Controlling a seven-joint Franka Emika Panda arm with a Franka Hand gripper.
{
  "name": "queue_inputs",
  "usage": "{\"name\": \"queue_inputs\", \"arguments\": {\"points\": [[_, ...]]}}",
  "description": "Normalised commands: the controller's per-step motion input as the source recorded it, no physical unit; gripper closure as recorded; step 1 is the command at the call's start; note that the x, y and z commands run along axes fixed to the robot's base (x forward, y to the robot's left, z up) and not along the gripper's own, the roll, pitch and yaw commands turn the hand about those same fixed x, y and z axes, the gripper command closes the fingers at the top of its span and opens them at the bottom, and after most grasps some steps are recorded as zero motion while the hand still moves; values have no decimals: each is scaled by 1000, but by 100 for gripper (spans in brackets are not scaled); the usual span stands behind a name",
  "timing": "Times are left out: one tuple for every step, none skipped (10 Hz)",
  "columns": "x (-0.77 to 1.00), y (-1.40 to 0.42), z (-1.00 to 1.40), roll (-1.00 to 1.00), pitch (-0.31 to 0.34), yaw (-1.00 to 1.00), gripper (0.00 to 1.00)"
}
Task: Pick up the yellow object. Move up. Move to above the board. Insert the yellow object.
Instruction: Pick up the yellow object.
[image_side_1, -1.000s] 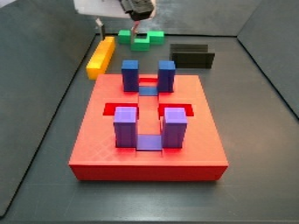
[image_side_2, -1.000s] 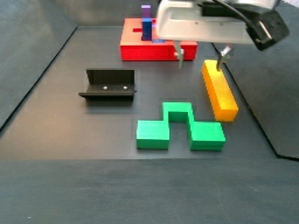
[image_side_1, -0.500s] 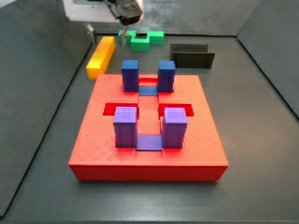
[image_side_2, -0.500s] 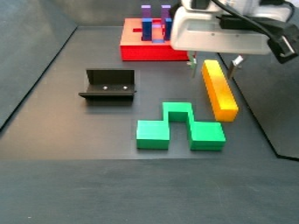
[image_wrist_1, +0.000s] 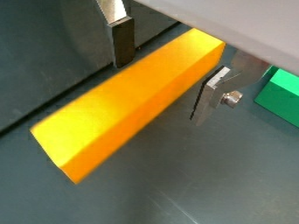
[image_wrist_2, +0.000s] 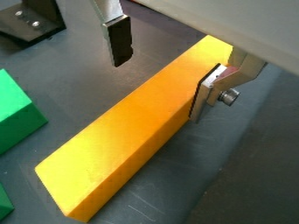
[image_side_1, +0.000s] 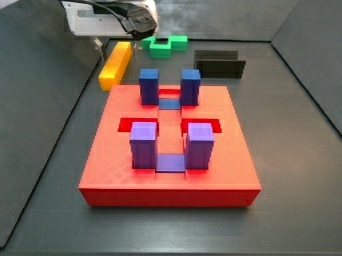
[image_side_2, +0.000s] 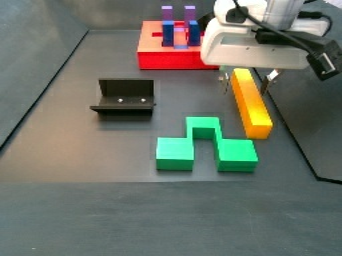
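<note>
Claw now astride yellow object

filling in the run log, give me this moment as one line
phase: pre-grasp | pincer: open, straddling yellow object | yellow object: flat on floor, not lifted | board: slots vacant | green block: untouched

In both wrist views the yellow object runs between the gripper fingers, and its far end passes under the pale gripper body, out of sight. The finger tops are cut off by that body too.

In a side view the bar's far end shows just below the gripper body, and the fingers can be made out. In a side view the gripper housing hides part of the board.

The pads do not touch the bar.

The green block is cut off by the frame edge in both wrist views.
</note>
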Motion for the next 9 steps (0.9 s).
{"name": "queue_inputs", "arguments": {"points": [[0, 94, -323, 39, 0, 189, 0], [0, 23, -311, 53, 0, 166, 0], [-14, 0, -231, 50, 0, 49, 0], [-23, -26, -143, 57, 0, 0, 0], [0, -26, 0, 19, 0, 0, 0], [-23, -43, 0, 27, 0, 0, 0], [-29, -57, 0, 26, 0, 0, 0], [0, 0, 0, 0, 0, 0, 100], [0, 0, 0, 0, 0, 0, 100]]}}
